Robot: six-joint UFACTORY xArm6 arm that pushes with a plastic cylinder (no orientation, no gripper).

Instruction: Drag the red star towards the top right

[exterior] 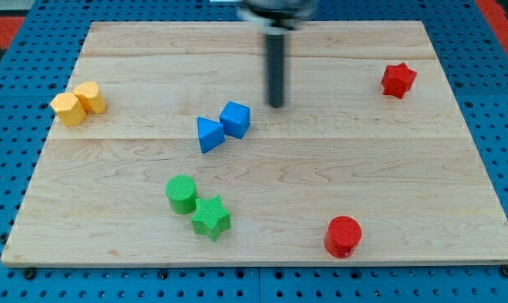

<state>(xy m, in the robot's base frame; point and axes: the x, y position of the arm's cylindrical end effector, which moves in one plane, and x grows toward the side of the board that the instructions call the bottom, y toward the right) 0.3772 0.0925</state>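
The red star [398, 80] lies near the board's right edge, toward the view's top. My tip [275, 105] is at the lower end of the dark rod, near the middle of the board toward the top. It stands well to the left of the red star and just right of the blue cube [235, 119], apart from both.
A blue triangle [208, 135] touches the blue cube. Two yellow blocks [77, 104] sit at the left edge. A green cylinder [181, 194] and green star [211, 217] lie at the lower middle. A red cylinder [343, 236] is at the lower right. The wooden board [422, 177] rests on a blue pegboard.
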